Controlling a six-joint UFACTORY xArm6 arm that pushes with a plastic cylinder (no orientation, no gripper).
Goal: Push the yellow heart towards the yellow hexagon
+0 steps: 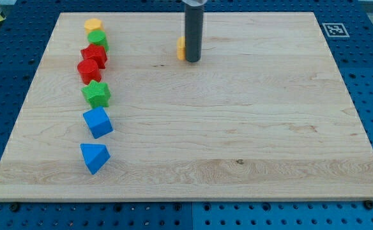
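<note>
You had no claw to report on — the arm ended in a plain dark rod, so open or closed did not apply. My tip stood touching the right side of the yellow heart, which sat mostly hidden behind the rod near the view's top, middle of the board. The yellow hexagon lay well apart at the view's top left. In my judgement, you did best to keep the tip squarely behind the heart and push steadily leftward, slightly toward the top, so it would not slip off sideways.

Counted from the view's bottom upward — one blue triangular block, one blue block, one green star, two red blocks, one green block, one yellow hexagon, one yellow heart: eight blocks.
</note>
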